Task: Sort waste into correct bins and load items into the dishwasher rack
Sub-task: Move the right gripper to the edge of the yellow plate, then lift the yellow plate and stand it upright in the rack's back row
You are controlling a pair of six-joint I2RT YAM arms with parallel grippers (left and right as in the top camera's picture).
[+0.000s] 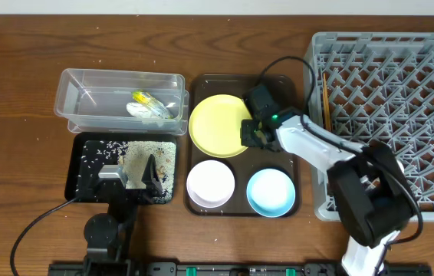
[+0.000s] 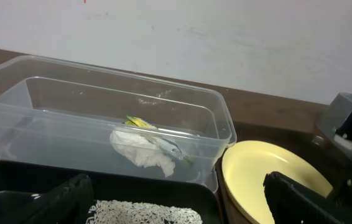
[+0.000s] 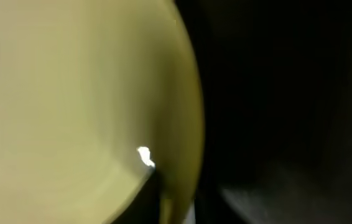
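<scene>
The crumpled yellow-green wrapper lies in the clear tub, and both also show in the left wrist view, the wrapper inside the tub. White rice grains lie in the black tray. My left gripper hangs open and empty over that tray. My right gripper is closed on the right rim of the yellow plate, whose rim fills the right wrist view. The white bowl and blue bowl sit in front of the plate. The chopsticks lie at the left edge of the grey rack.
The plate and both bowls rest on a dark brown serving tray between the bins and the rack. The right arm reaches from the front right across the rack's near left corner. A black cable loops over the tray's far right corner.
</scene>
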